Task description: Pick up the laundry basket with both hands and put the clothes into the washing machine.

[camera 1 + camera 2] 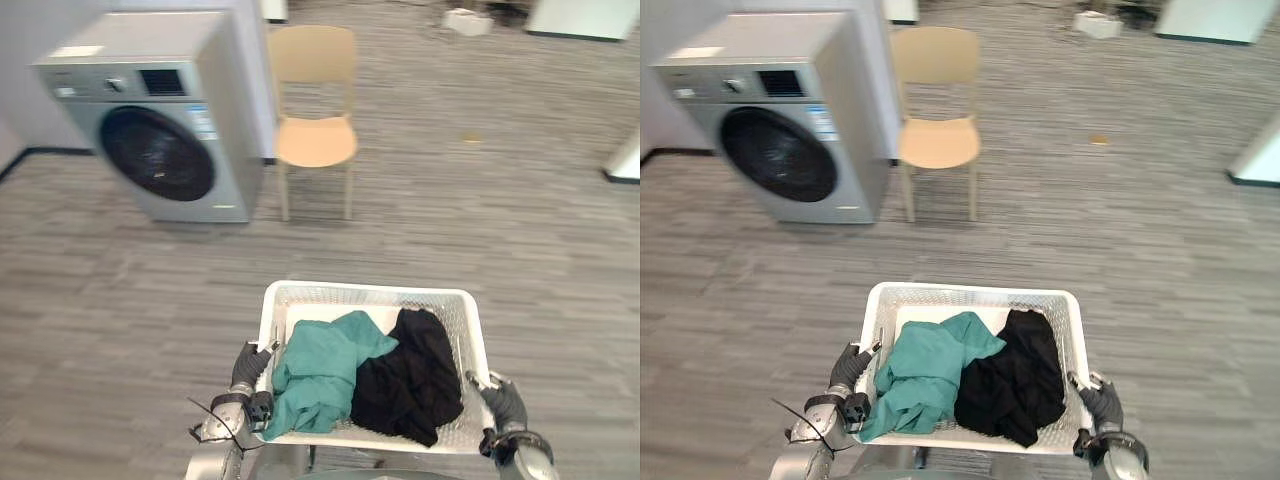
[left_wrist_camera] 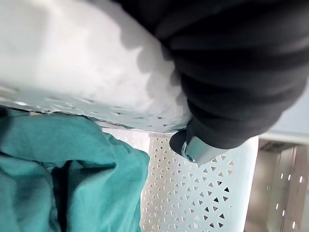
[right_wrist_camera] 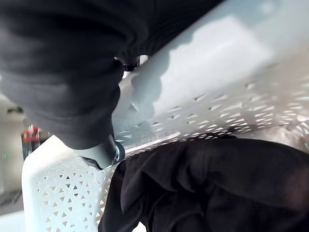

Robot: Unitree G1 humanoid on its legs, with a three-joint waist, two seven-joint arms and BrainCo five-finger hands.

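A white perforated laundry basket (image 1: 370,292) hangs just in front of me, above the floor. Inside lie a teal garment (image 1: 320,370) on the left and a black garment (image 1: 410,375) on the right. My left hand (image 1: 247,368) grips the basket's left rim, its thumb hooked over the edge in the left wrist view (image 2: 231,72). On the right rim sits my right hand (image 1: 503,400), curled over the edge in the same way (image 3: 58,72). The grey washing machine (image 1: 160,115) stands at the far left with its round dark door (image 1: 157,153) closed.
A tan chair (image 1: 315,140) stands right beside the washing machine. A small white object (image 1: 468,20) lies on the floor far back, and white furniture (image 1: 625,160) shows at the right edge. Grey wood floor stretches between the basket and the machine.
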